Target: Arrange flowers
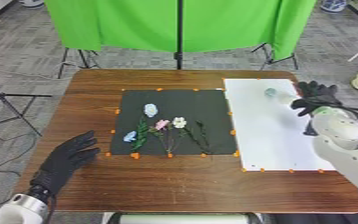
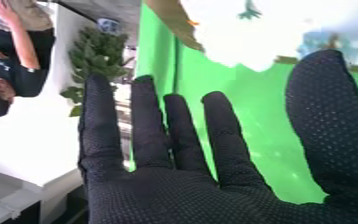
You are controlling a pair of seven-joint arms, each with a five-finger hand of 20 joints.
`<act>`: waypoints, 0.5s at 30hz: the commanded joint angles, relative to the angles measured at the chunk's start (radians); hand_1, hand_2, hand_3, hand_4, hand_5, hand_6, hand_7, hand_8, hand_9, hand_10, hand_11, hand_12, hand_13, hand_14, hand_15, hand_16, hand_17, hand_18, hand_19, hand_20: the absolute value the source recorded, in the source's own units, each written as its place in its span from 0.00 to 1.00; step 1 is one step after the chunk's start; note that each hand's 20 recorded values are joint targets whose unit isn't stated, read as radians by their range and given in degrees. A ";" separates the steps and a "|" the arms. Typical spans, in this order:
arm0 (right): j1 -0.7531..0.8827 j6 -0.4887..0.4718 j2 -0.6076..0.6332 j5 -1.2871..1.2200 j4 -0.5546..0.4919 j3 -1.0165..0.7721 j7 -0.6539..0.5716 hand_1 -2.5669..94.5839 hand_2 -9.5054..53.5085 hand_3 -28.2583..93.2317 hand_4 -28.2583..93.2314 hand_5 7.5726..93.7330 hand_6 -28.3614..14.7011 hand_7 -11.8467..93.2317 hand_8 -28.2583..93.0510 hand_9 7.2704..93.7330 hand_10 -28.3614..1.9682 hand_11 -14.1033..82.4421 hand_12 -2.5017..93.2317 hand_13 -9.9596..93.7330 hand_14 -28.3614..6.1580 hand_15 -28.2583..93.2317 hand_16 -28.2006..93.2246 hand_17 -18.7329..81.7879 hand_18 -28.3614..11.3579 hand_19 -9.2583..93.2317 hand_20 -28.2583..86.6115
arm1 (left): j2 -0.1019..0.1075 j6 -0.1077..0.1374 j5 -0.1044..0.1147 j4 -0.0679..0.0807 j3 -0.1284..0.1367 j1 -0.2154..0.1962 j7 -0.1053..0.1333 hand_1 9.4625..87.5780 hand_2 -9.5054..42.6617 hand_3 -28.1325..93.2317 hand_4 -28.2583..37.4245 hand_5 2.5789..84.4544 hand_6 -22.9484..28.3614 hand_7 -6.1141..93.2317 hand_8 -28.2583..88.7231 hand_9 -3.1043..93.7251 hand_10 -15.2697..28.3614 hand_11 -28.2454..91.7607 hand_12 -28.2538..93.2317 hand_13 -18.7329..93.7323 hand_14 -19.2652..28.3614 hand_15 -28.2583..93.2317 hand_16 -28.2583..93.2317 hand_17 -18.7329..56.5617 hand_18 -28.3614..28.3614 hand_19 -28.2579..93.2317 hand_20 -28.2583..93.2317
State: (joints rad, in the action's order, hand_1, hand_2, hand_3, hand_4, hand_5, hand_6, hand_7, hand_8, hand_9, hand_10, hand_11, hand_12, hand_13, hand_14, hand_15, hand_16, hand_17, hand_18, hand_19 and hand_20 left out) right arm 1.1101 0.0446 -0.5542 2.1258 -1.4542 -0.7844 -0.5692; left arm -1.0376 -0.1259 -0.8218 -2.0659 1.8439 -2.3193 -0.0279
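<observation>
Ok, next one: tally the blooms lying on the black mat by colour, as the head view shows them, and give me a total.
Pink bloom: 1
Blue bloom: 1
Whitish blooms, the upper one and the one beside the pink bloom: 2
Total on the black mat: 4

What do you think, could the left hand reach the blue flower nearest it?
Probably yes: the left hand is beside the black mat, with nothing visible between it and the blue flower.
</observation>
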 commanded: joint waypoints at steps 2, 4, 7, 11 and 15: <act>-0.035 0.009 -0.007 0.024 0.030 0.048 0.048 0.28 0.00 0.98 0.00 0.19 0.57 0.36 0.09 0.22 0.62 0.33 0.22 0.42 0.61 0.45 0.38 0.26 0.21 0.62 0.35 | -0.012 0.008 -0.006 0.022 -0.004 -0.038 -0.031 0.19 0.20 0.81 0.00 0.35 0.55 0.23 0.15 0.31 0.62 0.42 0.35 0.36 0.69 0.62 0.20 0.10 0.87 0.67 0.26; -0.042 0.033 -0.011 0.032 0.039 0.060 0.077 0.30 0.00 0.98 0.00 0.20 0.57 0.37 0.09 0.25 0.64 0.35 0.21 0.48 0.66 0.50 0.35 0.28 0.22 0.64 0.35 | -0.012 0.007 -0.005 0.021 -0.003 -0.040 -0.030 0.19 0.20 0.80 0.00 0.35 0.55 0.23 0.15 0.31 0.62 0.42 0.35 0.36 0.69 0.62 0.20 0.10 0.86 0.66 0.26; -0.054 0.050 -0.017 0.042 0.049 0.079 0.095 0.33 0.00 0.98 0.00 0.19 0.61 0.37 0.08 0.28 0.64 0.36 0.19 0.56 0.71 0.58 0.34 0.33 0.27 0.67 0.36 | -0.014 0.006 -0.007 0.020 -0.003 -0.042 -0.029 0.19 0.20 0.80 0.00 0.35 0.55 0.23 0.15 0.31 0.62 0.42 0.35 0.36 0.69 0.62 0.20 0.10 0.86 0.67 0.26; -0.061 0.098 -0.025 0.031 0.066 0.100 0.104 0.41 0.00 0.95 0.00 0.27 0.71 0.39 0.06 0.43 0.67 0.48 0.20 0.69 0.79 0.59 0.38 0.39 0.33 0.73 0.37 | -0.014 0.002 -0.007 0.021 -0.003 -0.038 -0.031 0.19 0.20 0.81 0.00 0.35 0.55 0.23 0.15 0.31 0.62 0.43 0.35 0.36 0.69 0.62 0.20 0.10 0.87 0.67 0.26; -0.048 0.121 -0.026 0.023 0.068 0.095 0.113 0.52 0.05 0.87 0.00 0.61 0.74 0.52 0.11 0.82 0.79 0.37 0.40 0.88 0.84 0.53 0.47 0.50 0.38 0.78 0.42 | -0.014 0.002 -0.007 0.021 -0.002 -0.039 -0.031 0.19 0.20 0.81 0.00 0.35 0.55 0.23 0.15 0.31 0.62 0.43 0.35 0.36 0.69 0.62 0.20 0.10 0.87 0.67 0.26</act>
State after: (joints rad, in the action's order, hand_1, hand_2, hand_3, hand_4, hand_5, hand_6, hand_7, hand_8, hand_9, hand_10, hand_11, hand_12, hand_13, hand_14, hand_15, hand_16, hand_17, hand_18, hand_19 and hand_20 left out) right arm 1.0557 0.1204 -0.5730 2.1458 -1.3939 -0.6828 -0.4646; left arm -1.0399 -0.1258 -0.8215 -2.0692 1.8475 -2.3244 -0.0293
